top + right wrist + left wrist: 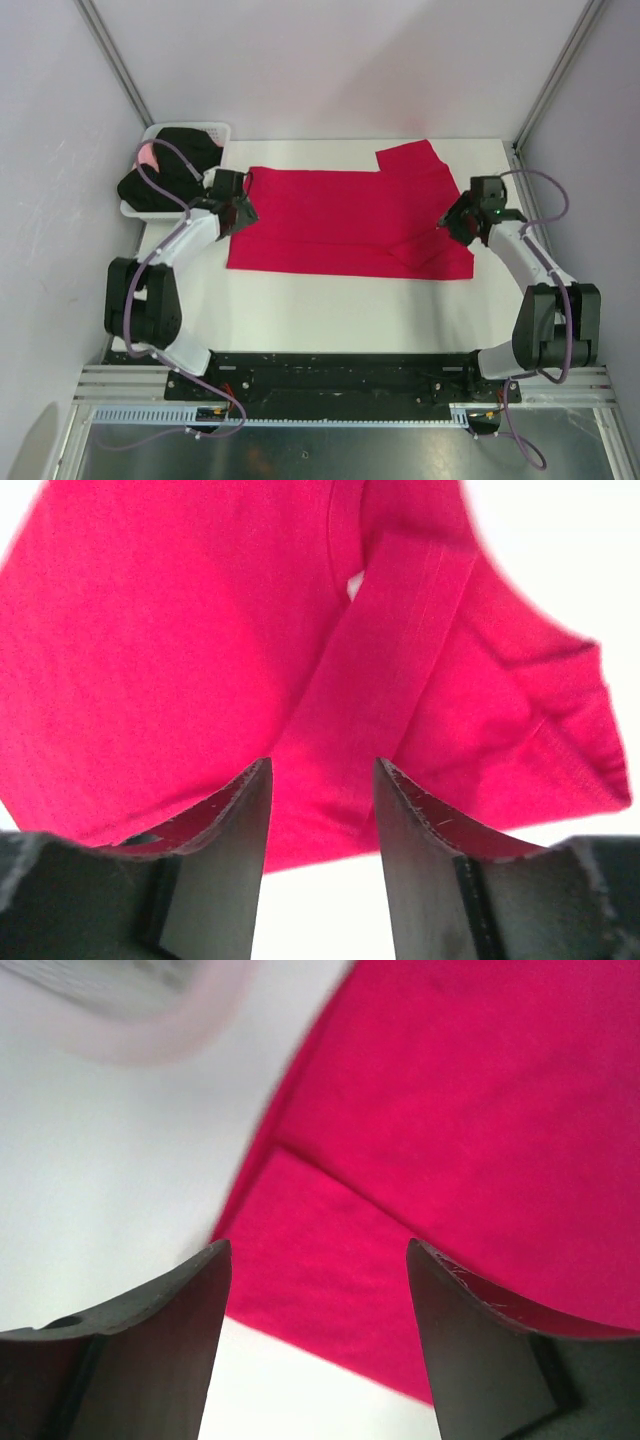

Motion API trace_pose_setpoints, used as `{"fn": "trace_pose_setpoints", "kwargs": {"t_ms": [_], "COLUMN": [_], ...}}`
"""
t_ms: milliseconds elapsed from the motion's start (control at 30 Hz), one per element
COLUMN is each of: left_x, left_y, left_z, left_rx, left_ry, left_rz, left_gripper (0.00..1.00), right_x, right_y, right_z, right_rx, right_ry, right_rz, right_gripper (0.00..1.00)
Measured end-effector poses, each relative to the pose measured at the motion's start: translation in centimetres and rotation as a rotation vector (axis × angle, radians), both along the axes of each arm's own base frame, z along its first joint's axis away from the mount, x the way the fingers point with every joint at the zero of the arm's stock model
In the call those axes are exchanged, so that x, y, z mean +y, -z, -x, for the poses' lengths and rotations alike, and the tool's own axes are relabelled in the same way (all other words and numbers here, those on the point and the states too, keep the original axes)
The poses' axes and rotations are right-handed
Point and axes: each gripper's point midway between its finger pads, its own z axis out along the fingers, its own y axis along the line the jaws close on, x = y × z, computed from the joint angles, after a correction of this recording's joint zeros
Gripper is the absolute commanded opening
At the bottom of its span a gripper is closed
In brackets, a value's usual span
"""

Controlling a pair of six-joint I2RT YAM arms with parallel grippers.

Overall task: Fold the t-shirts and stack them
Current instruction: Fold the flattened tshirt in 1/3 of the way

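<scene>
A crimson red t-shirt (345, 220) lies spread flat across the white table, partly folded, one sleeve sticking out at the back right. Black t-shirts (170, 170) are heaped in the white basket (222, 129) at the back left. My left gripper (243, 212) is open at the shirt's left edge; the left wrist view shows the red cloth edge (330, 1280) between its fingers (170, 1330). My right gripper (447, 222) is closing at the shirt's right edge; the right wrist view shows a folded band of the shirt (380, 710) between its fingers (425, 860).
The basket stands at the table's back left corner, with something pink (148, 155) among the black cloth. Grey walls and metal frame posts (545, 75) close in the table. Bare white table (340, 310) lies in front of the shirt.
</scene>
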Motion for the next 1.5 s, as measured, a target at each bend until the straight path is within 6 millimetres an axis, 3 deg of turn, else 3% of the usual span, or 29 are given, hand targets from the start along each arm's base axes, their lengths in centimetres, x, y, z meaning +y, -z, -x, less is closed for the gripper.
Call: {"fn": "trace_pose_setpoints", "kwargs": {"t_ms": [133,267,433,833,967,1133,1233,1500], "left_x": [-3.3,-4.8,-5.0,-5.2,-5.2,-5.2,-5.2,-5.3], "left_y": [-0.3,2.4,4.0,3.1,3.1,3.0,2.8,2.4], "left_z": [2.3,4.5,6.0,5.6,5.6,5.6,5.5,5.5], "left_rx": [-0.029,0.036,0.083,0.046,0.045,0.042,0.036,0.025], "left_ry": [0.077,0.11,0.107,0.112,0.113,0.113,0.114,0.118], "left_rz": [0.069,0.122,0.141,0.153,0.154,0.154,0.156,0.163], "left_gripper": [0.72,0.71,0.7,0.7,0.7,0.69,0.68,0.68], "right_x": [3.9,6.3,7.5,8.6,8.8,8.7,8.9,10.5], "right_y": [2.8,6.3,8.3,9.9,10.3,10.4,10.2,7.8], "right_z": [3.4,5.7,6.4,6.8,6.6,6.3,5.7,-0.1], "right_rx": [0.067,0.167,0.22,0.251,0.252,0.245,0.239,0.147], "right_ry": [-0.108,-0.176,-0.196,-0.191,-0.184,-0.175,-0.179,-0.216], "right_rz": [0.005,0.013,0.023,0.045,0.044,0.047,0.057,0.121], "right_gripper": [0.45,0.44,0.43,0.39,0.3,0.09,0.02,0.0]}}
